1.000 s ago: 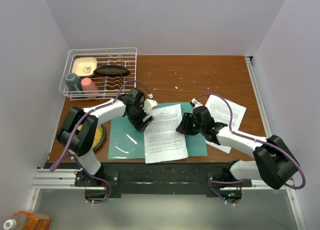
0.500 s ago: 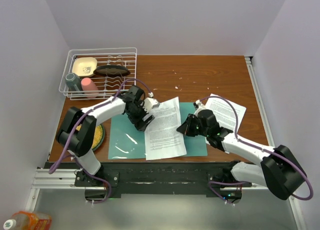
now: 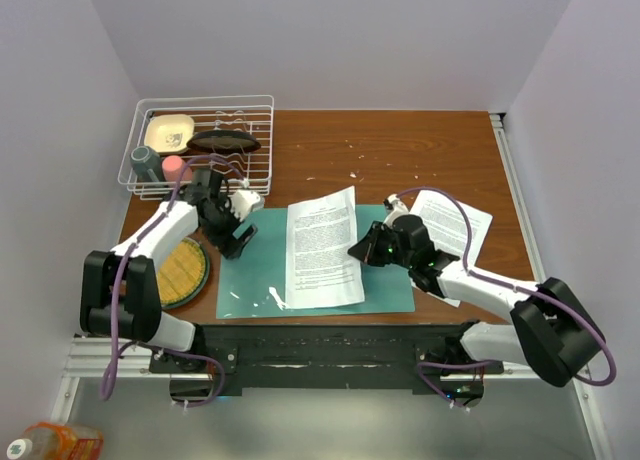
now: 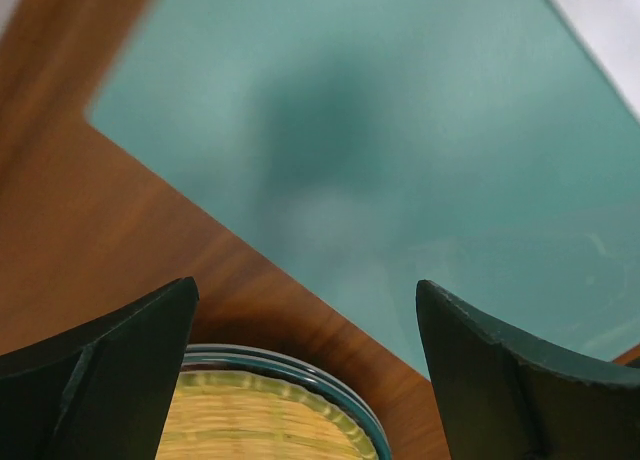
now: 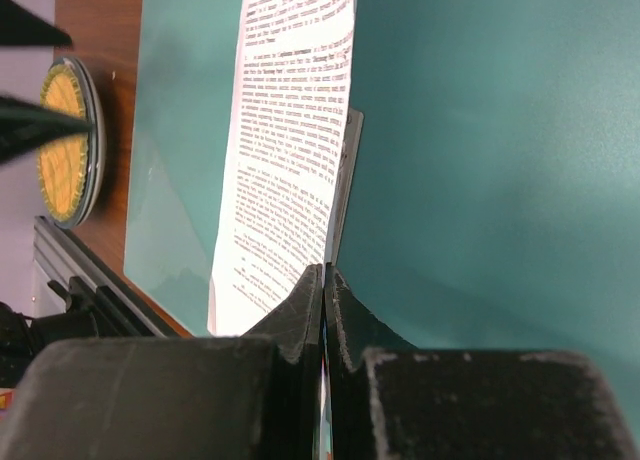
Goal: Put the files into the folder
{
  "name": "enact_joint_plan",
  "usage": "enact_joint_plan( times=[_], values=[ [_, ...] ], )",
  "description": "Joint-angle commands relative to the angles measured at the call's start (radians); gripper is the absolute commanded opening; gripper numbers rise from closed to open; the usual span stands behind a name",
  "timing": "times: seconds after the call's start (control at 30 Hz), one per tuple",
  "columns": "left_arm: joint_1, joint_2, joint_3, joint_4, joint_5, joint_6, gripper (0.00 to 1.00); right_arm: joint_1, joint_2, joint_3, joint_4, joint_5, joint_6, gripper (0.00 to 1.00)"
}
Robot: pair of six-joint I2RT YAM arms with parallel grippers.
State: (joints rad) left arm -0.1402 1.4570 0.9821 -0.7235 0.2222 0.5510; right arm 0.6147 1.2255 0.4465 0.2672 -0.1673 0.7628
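Observation:
The teal folder [image 3: 250, 270] lies open and flat near the table's front edge. One printed file sheet [image 3: 322, 248] rests across its middle. My right gripper [image 3: 358, 252] is shut on that sheet's right edge; in the right wrist view the sheet [image 5: 290, 150] runs up from the closed jaws, its edge lifted off the folder [image 5: 480, 160]. A second file sheet [image 3: 455, 225] lies on the wood to the right, partly under the right arm. My left gripper [image 3: 240, 242] hovers open and holds nothing over the folder's left edge [image 4: 400, 130].
A wire dish rack [image 3: 200, 145] with cups and bowls stands at the back left. A glass plate with a woven mat [image 3: 180, 270] sits left of the folder, just under my left fingers [image 4: 270, 410]. Bare wood [image 3: 400, 150] stretches behind the folder.
My left arm has drawn back leftward off the sheet to the folder's left edge. The right gripper has shut on the sheet's right edge, and the sheet now lies straighter on the folder.

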Motion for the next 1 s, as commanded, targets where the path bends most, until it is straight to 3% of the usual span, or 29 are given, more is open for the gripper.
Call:
enact_joint_plan(
  times=[0.0, 0.27, 0.47, 0.97],
  values=[
    [-0.001, -0.043, -0.118, 0.028, -0.053, 0.079, 0.95, 0.002, 0.029, 0.069, 0.075, 0.014, -0.011, 0.00],
    [0.008, -0.078, -0.183, 0.027, -0.103, 0.185, 0.89, 0.003, 0.098, 0.142, 0.092, 0.008, -0.010, 0.00],
    [0.014, -0.109, -0.258, 0.029, -0.112, 0.306, 0.89, 0.002, 0.134, 0.136, 0.138, -0.011, 0.015, 0.00],
    [0.014, -0.093, -0.318, 0.059, -0.090, 0.352, 0.89, 0.022, 0.111, 0.054, 0.185, -0.015, 0.038, 0.00]
  ],
)
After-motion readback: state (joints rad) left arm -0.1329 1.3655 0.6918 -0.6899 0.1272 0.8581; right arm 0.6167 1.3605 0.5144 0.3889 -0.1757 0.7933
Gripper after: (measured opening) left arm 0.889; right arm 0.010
